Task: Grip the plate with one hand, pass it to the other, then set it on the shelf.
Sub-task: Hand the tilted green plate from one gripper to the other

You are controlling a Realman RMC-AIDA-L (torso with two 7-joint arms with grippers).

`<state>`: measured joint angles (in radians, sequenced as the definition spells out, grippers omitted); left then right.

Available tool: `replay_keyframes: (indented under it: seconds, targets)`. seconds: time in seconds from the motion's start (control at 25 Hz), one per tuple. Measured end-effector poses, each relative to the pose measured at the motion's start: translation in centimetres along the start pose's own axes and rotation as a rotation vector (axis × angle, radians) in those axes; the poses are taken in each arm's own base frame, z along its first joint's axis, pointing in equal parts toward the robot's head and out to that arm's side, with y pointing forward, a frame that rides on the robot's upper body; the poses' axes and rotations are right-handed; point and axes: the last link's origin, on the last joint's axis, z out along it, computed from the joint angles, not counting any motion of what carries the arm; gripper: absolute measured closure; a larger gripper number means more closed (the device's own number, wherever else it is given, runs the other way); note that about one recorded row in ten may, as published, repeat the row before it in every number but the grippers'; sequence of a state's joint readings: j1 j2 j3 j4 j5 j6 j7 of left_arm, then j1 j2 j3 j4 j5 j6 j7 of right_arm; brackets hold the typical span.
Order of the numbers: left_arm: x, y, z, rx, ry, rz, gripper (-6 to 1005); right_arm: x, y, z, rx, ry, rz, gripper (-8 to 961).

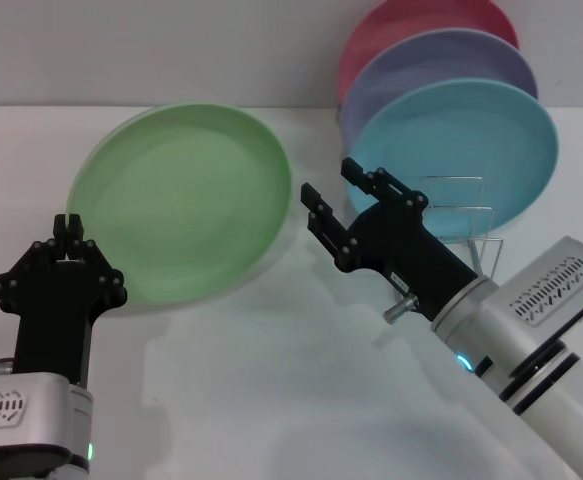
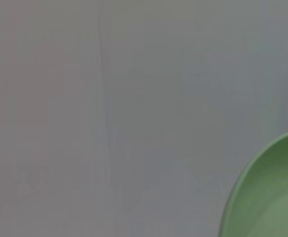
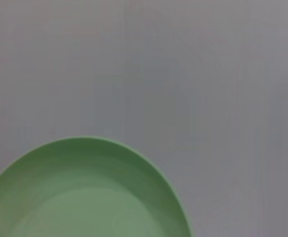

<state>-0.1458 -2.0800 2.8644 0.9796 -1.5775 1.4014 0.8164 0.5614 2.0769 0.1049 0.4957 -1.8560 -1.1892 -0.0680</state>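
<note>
Overhead, round matte green plate (image 1: 181,200) pinched by left end effector (image 1: 69,232); right end effector (image 1: 323,205) spread apart nearby.

Four plates are counted in the head view: one light green plate (image 1: 181,200), one turquoise-blue plate (image 1: 461,150), one lavender plate (image 1: 441,65) and one pink plate (image 1: 411,25). One wire shelf (image 1: 466,215) is counted, with two upright loops made out; further loops cannot be told. Two grippers are recorded: one left gripper (image 1: 68,232) and one right gripper (image 1: 333,200). One white table (image 1: 271,380) is noted. In each wrist view only one plate, the green one, is counted.
</note>
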Motion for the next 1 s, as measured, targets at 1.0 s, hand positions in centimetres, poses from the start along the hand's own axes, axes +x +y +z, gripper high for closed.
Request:
replay_keyframes:
  seconds: [1.0]
  targets:
    - [1.3,1.1,-0.4,-0.026,0.045,0.062,916,-0.6,-0.5,1.4,-0.009,-0.008,0.012,610]
